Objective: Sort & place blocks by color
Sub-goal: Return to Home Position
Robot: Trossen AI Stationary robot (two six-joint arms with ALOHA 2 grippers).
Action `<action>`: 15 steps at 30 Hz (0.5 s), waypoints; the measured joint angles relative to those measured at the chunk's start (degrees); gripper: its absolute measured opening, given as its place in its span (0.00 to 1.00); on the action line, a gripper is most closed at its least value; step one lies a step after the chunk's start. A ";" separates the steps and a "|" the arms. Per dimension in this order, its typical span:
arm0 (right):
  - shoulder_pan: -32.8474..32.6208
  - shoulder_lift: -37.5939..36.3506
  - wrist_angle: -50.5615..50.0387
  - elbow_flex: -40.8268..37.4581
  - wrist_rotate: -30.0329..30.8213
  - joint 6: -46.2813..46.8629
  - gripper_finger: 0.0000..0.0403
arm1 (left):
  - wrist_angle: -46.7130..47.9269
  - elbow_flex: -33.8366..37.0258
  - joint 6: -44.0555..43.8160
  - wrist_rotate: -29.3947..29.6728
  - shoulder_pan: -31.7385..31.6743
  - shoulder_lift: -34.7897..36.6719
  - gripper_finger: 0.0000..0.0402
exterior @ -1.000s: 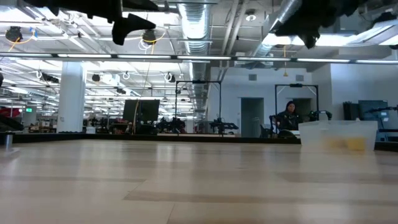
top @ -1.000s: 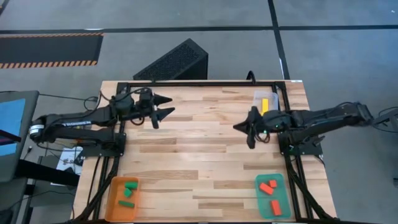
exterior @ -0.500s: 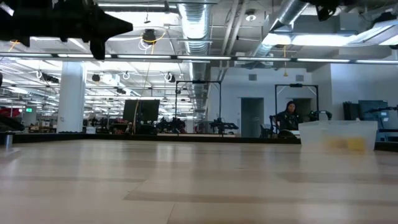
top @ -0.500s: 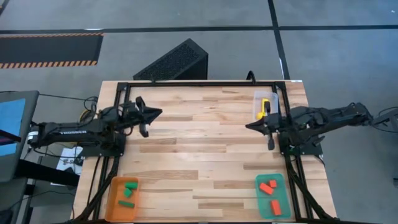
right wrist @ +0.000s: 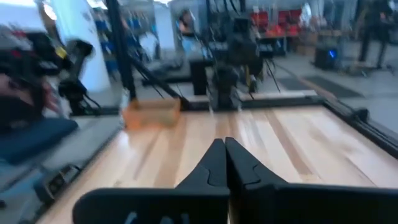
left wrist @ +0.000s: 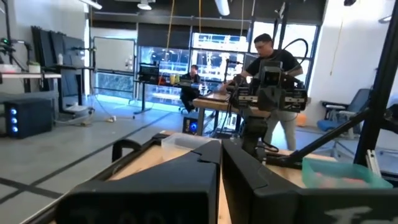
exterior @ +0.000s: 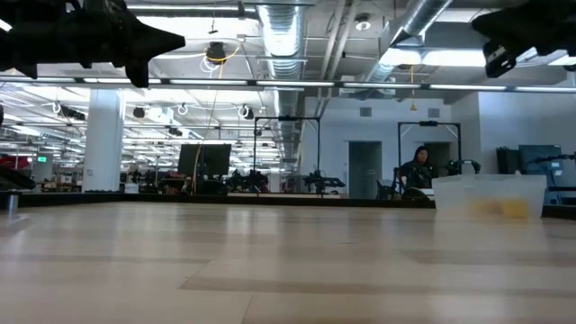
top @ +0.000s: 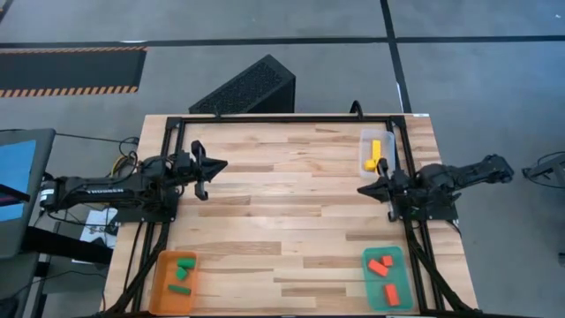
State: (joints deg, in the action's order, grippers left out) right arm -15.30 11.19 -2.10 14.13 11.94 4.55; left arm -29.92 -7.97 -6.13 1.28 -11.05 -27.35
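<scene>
All the blocks lie in trays. Green ones [top: 184, 269] are in the orange tray [top: 159, 284] at the near left. Red ones [top: 383, 268] are in the teal tray [top: 368, 284] at the near right. Yellow ones [top: 374, 152] are in the clear tray [top: 364, 137] at the far right. My left gripper [top: 222, 164] hovers shut over the table's left side with nothing in it; the left wrist view shows its fingers [left wrist: 219, 155] closed together. My right gripper [top: 360, 191] hovers shut by the right edge, just near of the clear tray, also with nothing in it [right wrist: 224, 149].
A black frame [top: 282, 118] runs along the table's far edge and down both sides. The wide middle of the wooden tabletop [top: 282, 203] lies between the two grippers. A black perforated box [top: 247, 87] sits on the floor behind the table. People stand in the room beyond [left wrist: 273, 62].
My left gripper has shut and drawn back toward the table's left edge. My right gripper has drawn back toward the table's right edge and a little toward the near edge. The blocks have stayed in their trays.
</scene>
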 joint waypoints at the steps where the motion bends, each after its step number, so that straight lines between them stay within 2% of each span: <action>1: -0.51 -1.66 0.72 -0.92 0.40 -0.01 0.01 | 0.12 0.00 0.25 0.00 0.00 0.01 0.00; 8: -2.29 -8.95 6.52 -7.87 1.66 -0.02 0.00 | 1.13 0.00 2.54 0.06 0.00 -0.01 0.00; 12: -2.18 -10.43 15.86 -12.98 1.64 -0.01 0.00 | 1.11 0.00 3.80 0.13 0.00 -0.01 0.00; 15: -1.89 -10.38 17.37 -13.62 1.51 -0.02 0.00 | 1.03 0.00 4.02 0.21 0.00 -0.01 0.00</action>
State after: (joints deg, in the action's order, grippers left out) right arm -17.19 0.81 15.27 0.51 13.45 4.54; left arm -28.90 -7.97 -2.11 1.49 -11.05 -27.35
